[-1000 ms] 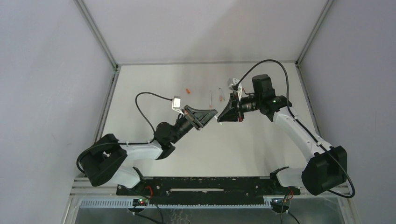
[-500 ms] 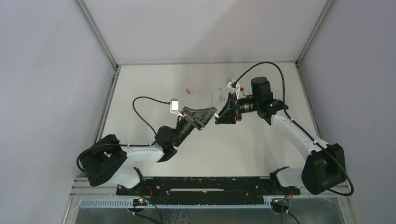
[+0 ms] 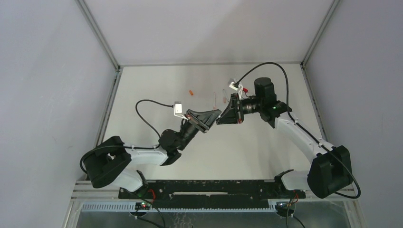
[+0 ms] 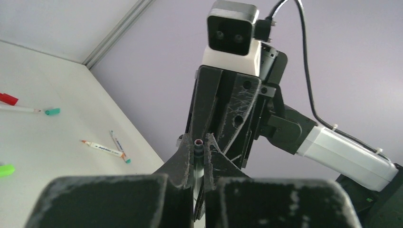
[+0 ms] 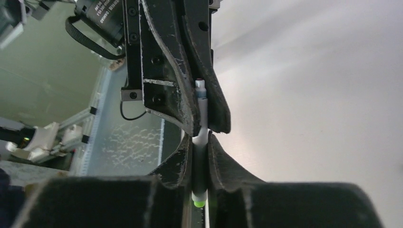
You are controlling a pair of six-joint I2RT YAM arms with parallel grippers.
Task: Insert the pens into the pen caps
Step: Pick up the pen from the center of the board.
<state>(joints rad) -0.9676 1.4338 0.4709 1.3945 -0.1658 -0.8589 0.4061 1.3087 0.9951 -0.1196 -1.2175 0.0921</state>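
Orange cap [image 3: 190, 92]: I see it lying loose on the tabletop [image 3: 157, 95].
Left end effector [image 5: 204, 129]: clamped on the white pen [image 5: 202, 107], held in midair.
Right end effector [image 5: 199, 148]: fingers flank that pen's green end; I cannot tell whether they are clamped.

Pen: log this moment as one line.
pen: spans both grippers | left gripper: shut on pen | right gripper: flanks pen's green end, grip unclear
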